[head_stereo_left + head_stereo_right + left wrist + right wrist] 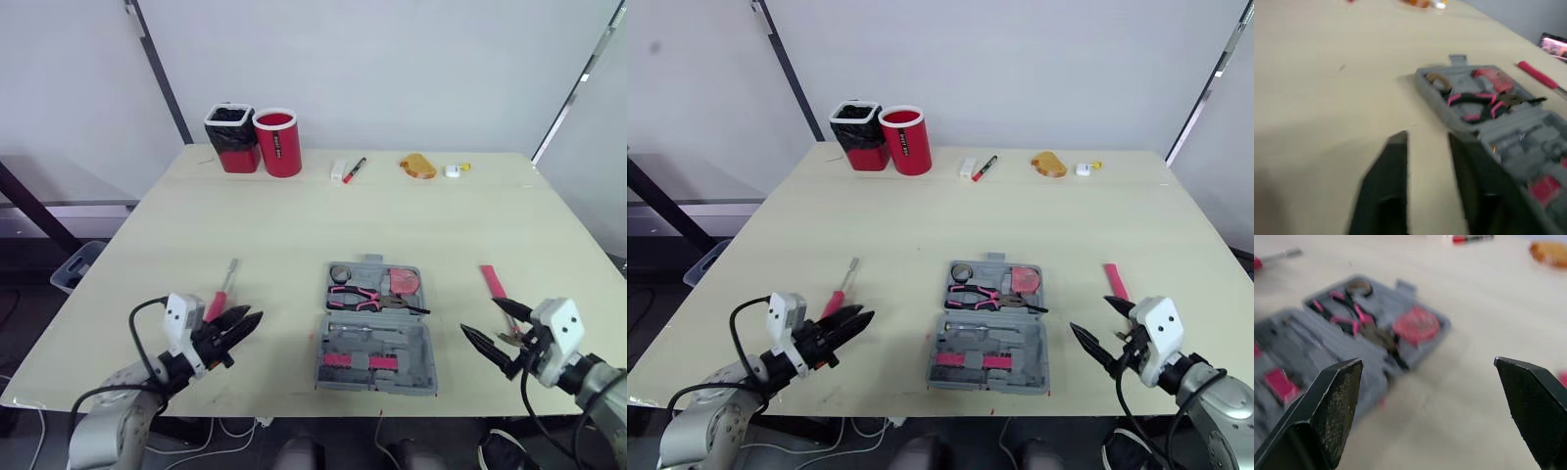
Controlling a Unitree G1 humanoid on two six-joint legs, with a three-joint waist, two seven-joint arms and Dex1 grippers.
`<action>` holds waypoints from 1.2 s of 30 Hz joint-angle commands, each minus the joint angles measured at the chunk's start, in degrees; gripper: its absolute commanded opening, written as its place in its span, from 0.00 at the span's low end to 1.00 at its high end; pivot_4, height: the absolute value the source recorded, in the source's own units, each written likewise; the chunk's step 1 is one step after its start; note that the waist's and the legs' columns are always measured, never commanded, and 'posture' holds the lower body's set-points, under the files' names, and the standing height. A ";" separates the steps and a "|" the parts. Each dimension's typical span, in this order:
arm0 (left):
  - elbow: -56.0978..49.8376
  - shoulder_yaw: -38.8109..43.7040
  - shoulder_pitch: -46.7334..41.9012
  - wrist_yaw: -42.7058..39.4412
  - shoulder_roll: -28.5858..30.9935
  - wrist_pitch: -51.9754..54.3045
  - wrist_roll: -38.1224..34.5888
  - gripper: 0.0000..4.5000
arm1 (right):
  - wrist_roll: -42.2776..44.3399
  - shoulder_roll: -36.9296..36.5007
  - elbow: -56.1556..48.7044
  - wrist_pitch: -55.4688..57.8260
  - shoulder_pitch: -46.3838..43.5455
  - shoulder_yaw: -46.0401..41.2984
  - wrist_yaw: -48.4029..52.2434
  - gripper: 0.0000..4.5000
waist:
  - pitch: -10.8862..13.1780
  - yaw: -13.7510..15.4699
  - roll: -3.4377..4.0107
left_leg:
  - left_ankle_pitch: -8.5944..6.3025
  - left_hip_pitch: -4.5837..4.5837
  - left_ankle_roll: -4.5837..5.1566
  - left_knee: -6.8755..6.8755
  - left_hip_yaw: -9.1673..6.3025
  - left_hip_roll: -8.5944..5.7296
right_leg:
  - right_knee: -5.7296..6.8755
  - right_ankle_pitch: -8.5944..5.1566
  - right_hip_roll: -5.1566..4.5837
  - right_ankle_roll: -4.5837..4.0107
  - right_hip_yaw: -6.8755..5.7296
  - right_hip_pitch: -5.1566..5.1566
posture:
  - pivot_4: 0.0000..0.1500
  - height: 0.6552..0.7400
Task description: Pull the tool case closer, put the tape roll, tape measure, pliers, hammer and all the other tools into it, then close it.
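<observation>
The grey tool case (378,345) lies open near the table's front edge. Its far half holds a tape roll (341,273), pink-handled pliers (367,297) and a red tape measure (403,282); pink pieces sit in the near half. A red-handled screwdriver (219,297) lies left of the case, just beyond my left gripper (255,313), whose fingers stand slightly apart and hold nothing. A red-handled tool (492,281) lies right of the case. My right gripper (479,316) hovers beside that handle, open wide and empty.
At the table's far edge stand a red bin lined with a black bag (230,138) and a red cup (278,142). Right of them lie a white block (338,169), a red marker (354,169), an orange object (418,165) and a small white item (453,170).
</observation>
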 commanded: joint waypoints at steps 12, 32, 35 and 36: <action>0.66 10.50 18.00 -1.59 0.54 -8.74 -1.83 0.98 | 3.80 -0.34 4.62 -5.97 14.09 -15.62 5.21 1.00 | 0.02 -0.27 0.08 | -0.14 0.16 -0.23 -0.14 0.28 0.20 | -0.06 -0.17 -0.45 0.22 0.10 -0.21 | 1.00 1.00; -10.29 -7.37 -9.97 -16.02 14.65 4.02 -14.19 0.98 | -1.64 -4.16 12.21 29.08 -20.42 -0.51 -19.62 1.00 | 0.00 -0.20 0.03 | -0.03 -0.22 0.00 -0.25 0.63 -0.08 | -0.09 0.00 -0.03 -0.05 0.07 -0.42 | 1.00 1.00; -13.13 -9.24 -13.55 -17.98 16.42 5.85 -16.20 0.98 | -3.86 -2.07 15.65 27.48 -21.66 0.76 -21.61 1.00 | 0.03 -0.34 0.09 | -0.02 -0.19 0.01 -0.26 0.73 -0.03 | -0.07 0.00 0.07 -0.04 0.10 -0.41 | 1.00 1.00; -13.58 -9.52 -14.86 -18.03 16.64 6.42 -16.89 0.98 | -4.69 -1.31 17.07 26.21 -21.96 1.29 -21.80 1.00 | 0.03 -0.37 0.09 | -0.02 -0.15 0.01 -0.25 0.78 -0.04 | -0.04 0.01 0.06 -0.04 0.14 -0.41 | 1.00 1.00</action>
